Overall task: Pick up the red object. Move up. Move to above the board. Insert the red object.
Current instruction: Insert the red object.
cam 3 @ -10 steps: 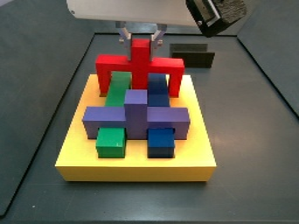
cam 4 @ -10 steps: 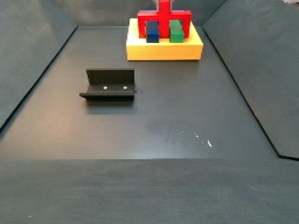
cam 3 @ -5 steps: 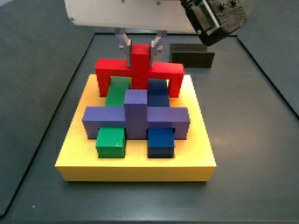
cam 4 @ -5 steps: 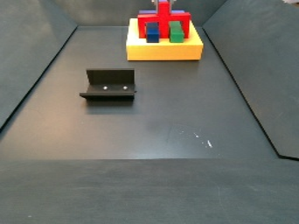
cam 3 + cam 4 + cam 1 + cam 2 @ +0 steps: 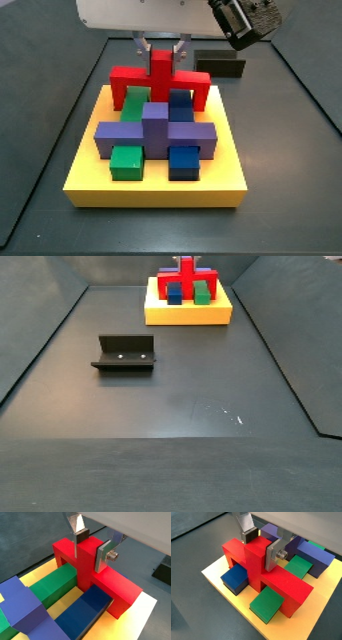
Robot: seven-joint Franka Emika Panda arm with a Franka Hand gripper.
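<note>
- The claw (image 5: 91, 546) sat right over the far end of the board (image 5: 88, 179), with its two silver fingers (image 5: 246, 524) on either side of the red piece's upright stub.
- In both wrist views there was a sliver of gap between the plates and the stub, but the claw was shut. Can't say for sure if the pads were touching or not.
- The red piece (image 5: 158, 79) stood upright on the board, bar across the top, legs down onto the yellow surface. Same thing in a wrist view (image 5: 258, 562): legs planted, straddling the blocks.
- A green block (image 5: 50, 587) and a blue block (image 5: 83, 610) ran under the bar, in the gaps between the legs.
- The purple cross block (image 5: 154, 131) lay in the middle of the board, just in front of the red piece in a side view, with a small green cube (image 5: 126, 160) and a small blue cube (image 5: 185, 161) nearer the front edge.
- The dark fixture (image 5: 126, 353) stood on the desk (image 5: 187, 406), well apart from the board.
- The same dark fixture (image 5: 221, 67) sat behind the board.
</note>
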